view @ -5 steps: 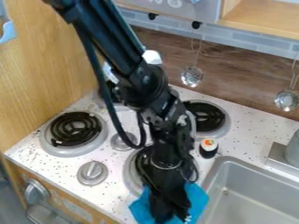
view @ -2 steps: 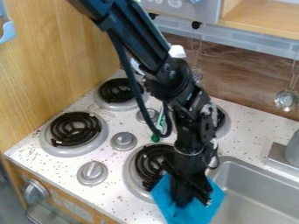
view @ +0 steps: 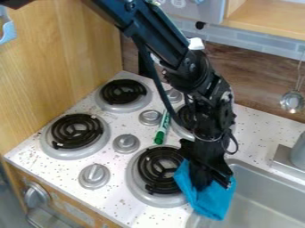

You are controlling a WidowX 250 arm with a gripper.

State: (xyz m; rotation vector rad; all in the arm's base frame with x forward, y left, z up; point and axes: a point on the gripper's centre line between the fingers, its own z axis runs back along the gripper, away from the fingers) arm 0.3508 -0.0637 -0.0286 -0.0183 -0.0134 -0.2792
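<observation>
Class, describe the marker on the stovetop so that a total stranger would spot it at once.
Start at the white, speckled stovetop and find the black-coiled burner beside the blue cloth. Just behind that burner, next to a round knob, lies the marker. It is slim, green and white, while its neighbours are round grey knobs and black coils.

From my station I log blue cloth [view: 213,201], black coil burners [view: 76,131], silver-grey knobs [view: 94,176], white countertop [view: 35,153] speckled dark, green-and-white marker [view: 161,129], grey sink [view: 268,187], yellow-brown grained wood panel [view: 65,58], dark brown grained backsplash [view: 256,80], black gripper [view: 213,183].
</observation>
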